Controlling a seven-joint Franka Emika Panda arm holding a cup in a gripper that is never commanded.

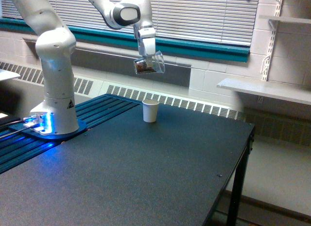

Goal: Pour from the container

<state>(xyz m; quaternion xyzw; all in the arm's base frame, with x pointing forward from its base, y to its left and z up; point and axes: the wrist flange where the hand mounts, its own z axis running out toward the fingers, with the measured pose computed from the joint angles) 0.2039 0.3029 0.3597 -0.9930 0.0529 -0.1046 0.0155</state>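
The fingers (147, 58) are clamped on the clear container (149, 65), apparently tilted, brown granules showing inside, held in the air above the white paper cup (150, 111) standing on the dark desk (146, 172).

The scene is seen from one exterior view only, set off the arm, slightly above the dark table (146, 167), facing the window blinds (204, 14).

The end effector (148, 55) holds the container (148, 65) tilted, high above the surface (146, 172). The paper cup (150, 111) stands on the surface almost directly below it.
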